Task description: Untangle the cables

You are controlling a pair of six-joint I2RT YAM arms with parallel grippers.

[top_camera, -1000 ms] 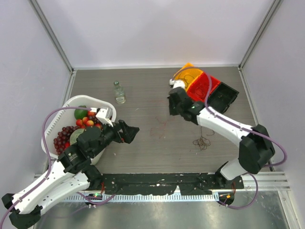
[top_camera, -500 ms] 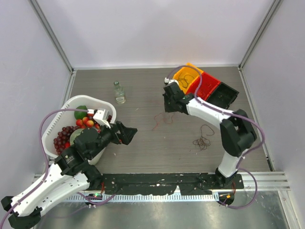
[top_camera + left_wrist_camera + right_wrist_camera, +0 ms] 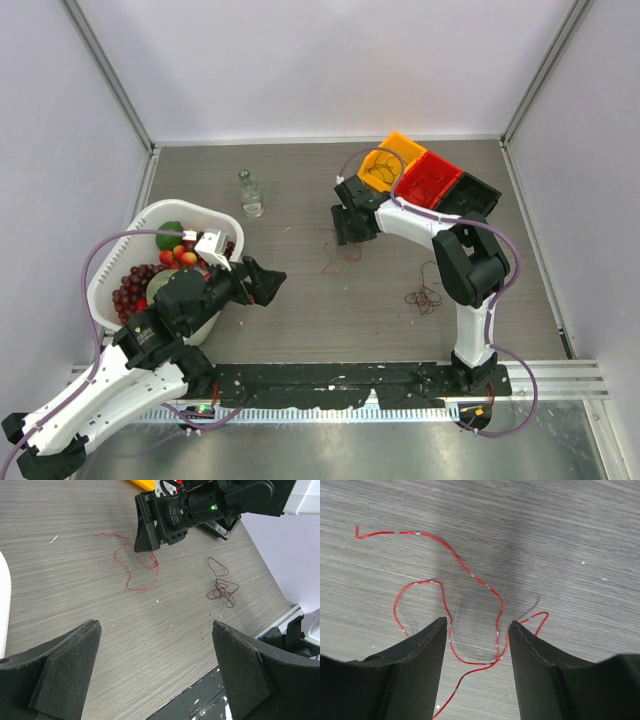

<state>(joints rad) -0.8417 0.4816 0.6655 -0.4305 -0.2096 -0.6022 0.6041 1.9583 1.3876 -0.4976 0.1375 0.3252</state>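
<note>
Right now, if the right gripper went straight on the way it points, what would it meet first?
Likely the red cable, looped on the table below the open jaws of the right gripper; its height above is unclear.

The looping cable (image 3: 471, 573) lies on the table (image 3: 290, 190) under the right gripper (image 3: 477, 630) (between its fingers); the tangled cable (image 3: 425, 297) lies well behind it, toward the arm's base.

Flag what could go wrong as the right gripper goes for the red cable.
1. The open right gripper straddles several strands of the red cable; closing may pinch two and tighten the loop.
2. The cable is thin and lies flat, so the gripper may miss it.
3. Dragging it toward the brown cable could re-tangle them.
</note>
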